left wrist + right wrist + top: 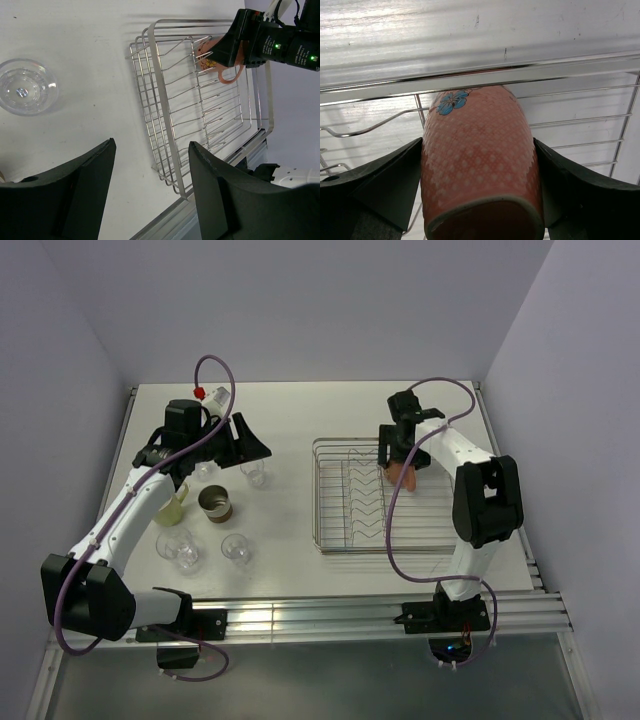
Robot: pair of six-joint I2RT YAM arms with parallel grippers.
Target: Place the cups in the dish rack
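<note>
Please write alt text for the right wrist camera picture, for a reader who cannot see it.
The right gripper holds a pink mug with a blue flower between its black fingers; the wire dish rack and white table show behind it.

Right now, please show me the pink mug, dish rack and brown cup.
pink mug [480, 165], right wrist view, its patterned side.
dish rack [316, 495], top view, its left rim.
brown cup [214, 502], top view, its open mouth.

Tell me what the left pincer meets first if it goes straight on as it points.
Probably the rack, whose near rim shows between the fingers of the open left pincer; the table may come first, depth unclear.
</note>
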